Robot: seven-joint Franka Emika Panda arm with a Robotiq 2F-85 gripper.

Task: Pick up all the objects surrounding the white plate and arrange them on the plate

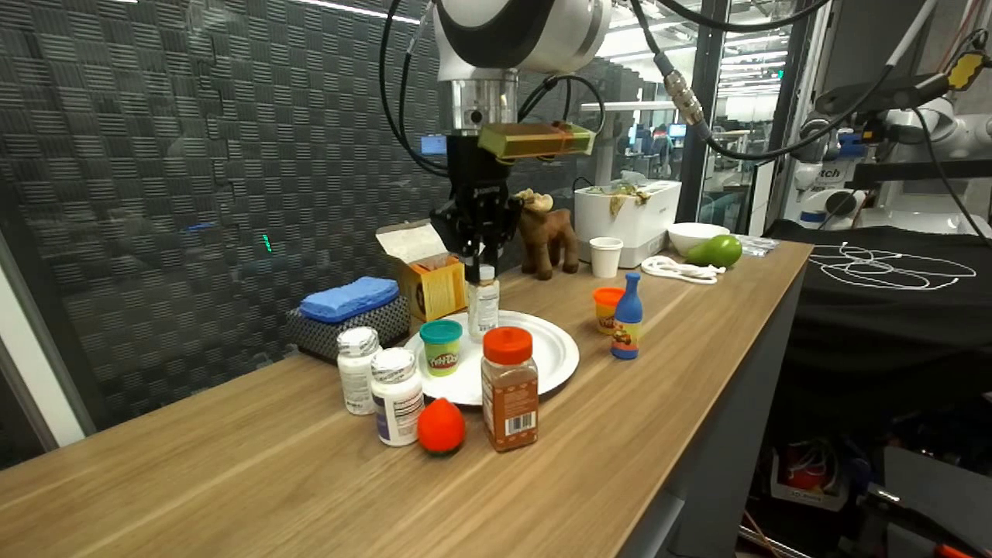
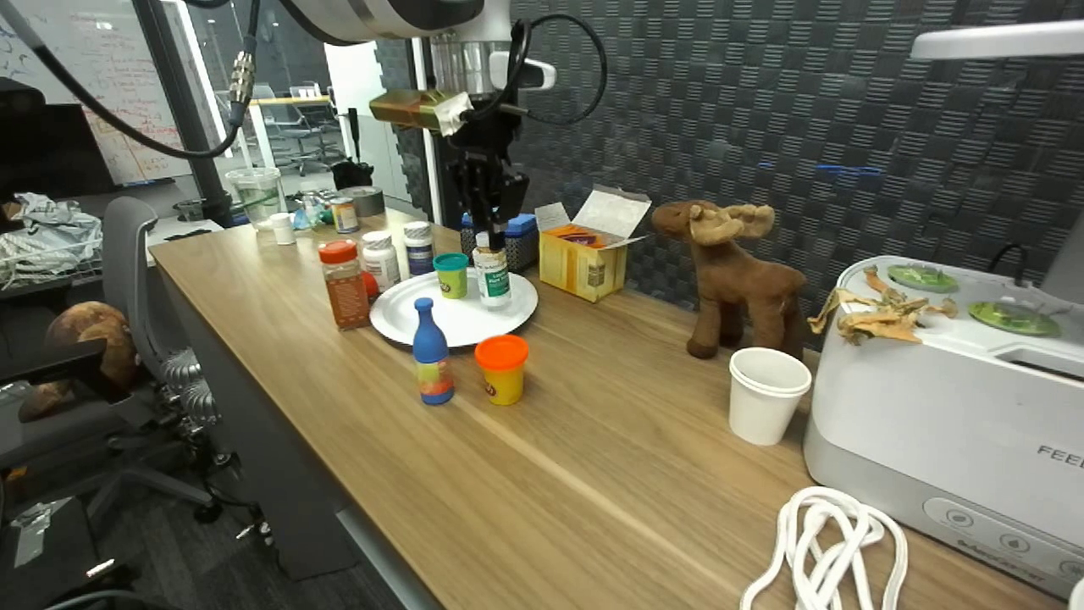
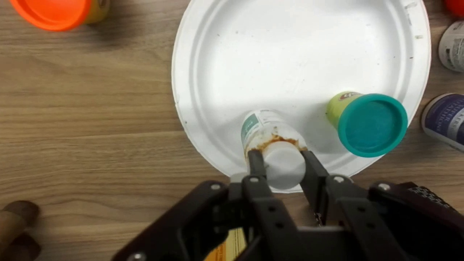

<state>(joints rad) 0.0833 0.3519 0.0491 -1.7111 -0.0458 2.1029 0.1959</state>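
Observation:
My gripper points down over the white plate, its fingers closed on either side of a bottle's white cap. This white-capped bottle stands upright at the plate's far side; whether its base touches the plate I cannot tell. A teal-lidded can sits on the plate beside it. Around the plate are two white pill bottles, a red ball and a red-capped brown jar. Off the plate's opposite side stand a blue bottle and an orange-lidded can.
Behind the plate are an open yellow box, a brown toy moose and a dark box with a blue block on top. White cups, a white cord and a white appliance stand farther along the table.

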